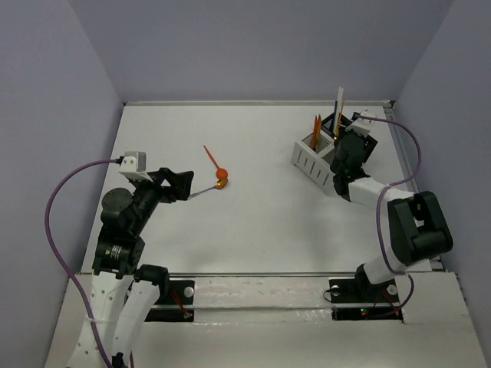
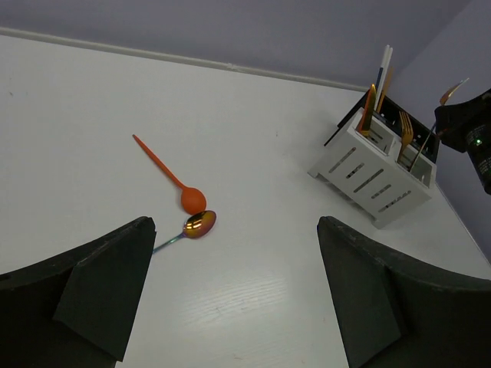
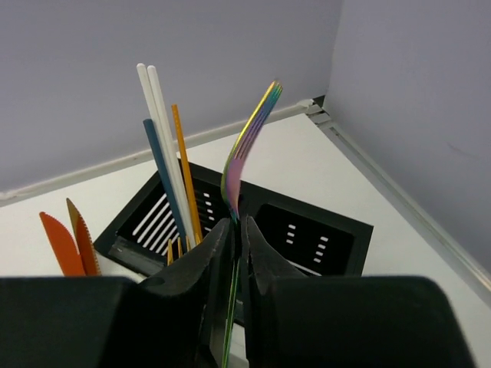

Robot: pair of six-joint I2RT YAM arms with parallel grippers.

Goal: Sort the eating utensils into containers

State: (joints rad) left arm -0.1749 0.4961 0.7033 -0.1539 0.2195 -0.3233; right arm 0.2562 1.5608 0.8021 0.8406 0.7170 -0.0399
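An orange spoon [image 1: 214, 160] and a shiny gold-brown spoon [image 1: 220, 184] lie bowl to bowl on the white table [image 1: 261, 230]. My left gripper [image 1: 184, 185] hovers open just left of them, and its wrist view shows both spoons [image 2: 193, 201] [image 2: 199, 224] ahead of its wide-apart fingers [image 2: 115, 284]. The containers stand at the far right: a white slatted caddy [image 1: 311, 162] joined to a black perforated box [image 3: 337, 224]. My right gripper [image 3: 238, 224] is above the box, its jaws pinched on the stem of an iridescent fork [image 3: 249, 138] that stands upright.
The black box holds white, blue and orange sticks [image 3: 165, 146]. Orange and gold knives [image 3: 65, 244] stand in the caddy, as does a gold fork [image 2: 404, 126]. The table's raised back edge [image 1: 253, 102] and the right wall lie close behind the containers.
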